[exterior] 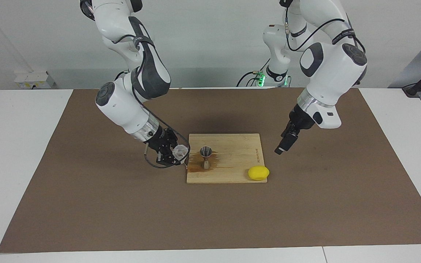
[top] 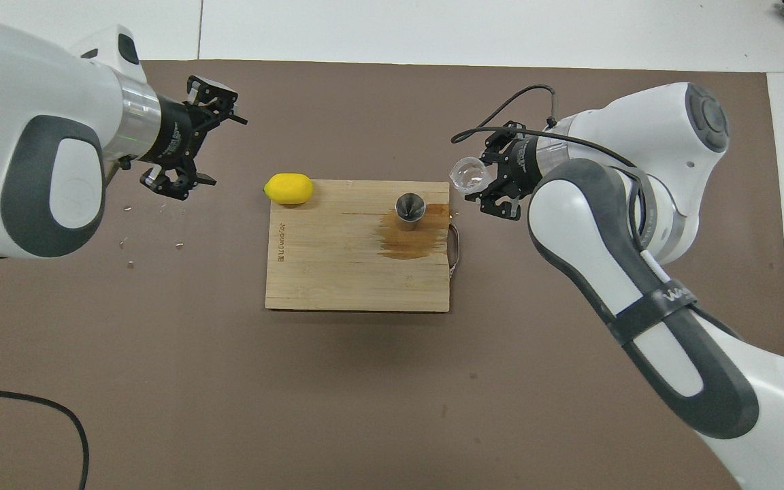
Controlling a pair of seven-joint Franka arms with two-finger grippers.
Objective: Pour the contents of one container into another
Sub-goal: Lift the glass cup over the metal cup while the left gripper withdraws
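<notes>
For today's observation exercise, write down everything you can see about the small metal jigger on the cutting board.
The jigger is a small grey metal measure shaped like an hourglass: two cones joined at a narrow waist, the wider cone opening upward. It stands upright on the wooden cutting board, toward the right arm's end of it, in the middle of a brown wet stain on the wood. Nothing grips or touches it apart from the board. What it holds cannot be told. The clear glass tumbler, held tilted in the right gripper, is close beside it.
</notes>
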